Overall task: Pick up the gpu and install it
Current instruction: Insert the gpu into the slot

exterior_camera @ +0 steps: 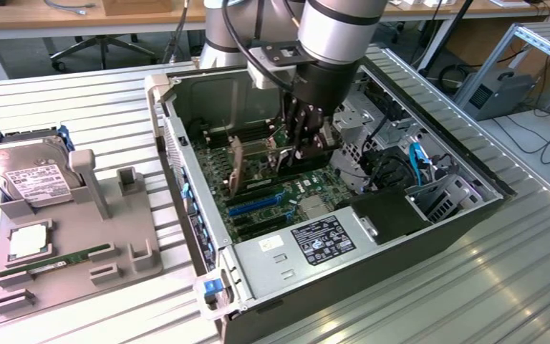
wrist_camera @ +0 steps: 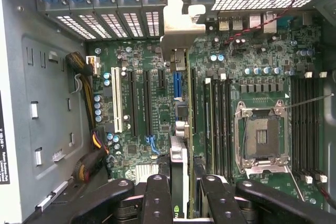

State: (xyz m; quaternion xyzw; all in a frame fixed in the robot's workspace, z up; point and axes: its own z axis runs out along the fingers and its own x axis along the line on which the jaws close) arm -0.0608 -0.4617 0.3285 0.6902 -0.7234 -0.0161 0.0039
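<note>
**Inside the open tower, a graphics card stands edge-down over the motherboard**

Inside the open black and grey computer case (exterior_camera: 466,188) lying on its side on the ribbed metal table (exterior_camera: 84,107), the silver-sleeved robot arm (exterior_camera: 337,29) reaches straight down with its black hand (exterior_camera: 302,147) among the components. The hand's dark fingers (wrist_camera: 157,203) are closed on the gpu (exterior_camera: 240,168), a flat green circuit card with a pale metal end bracket, gripping it from both sides along its upper edge. The card stands on edge, its lower edge down at the green motherboard (exterior_camera: 266,204) among the row of long expansion slots; whether it is fully seated in a slot cannot be told. In the wrist view the card (wrist_camera: 178,182) runs away from the fingers toward the case's rear wall, its metal bracket (wrist_camera: 181,30) rising against the row of perforated slot covers with blue clips (wrist_camera: 113,3). Beside it on the board lie the empty silver processor socket (wrist_camera: 261,137) and black memory slots (wrist_camera: 218,119). The grey power supply with its black label (exterior_camera: 318,240) sits at the near end of the case. On the exterior view's left, well apart from the case, a grey moulded parts tray (exterior_camera: 112,236) holds a silver hard drive with a white label (exterior_camera: 29,175), a thin green memory stick (exterior_camera: 55,264) and a square silver processor chip (exterior_camera: 29,240).
</note>
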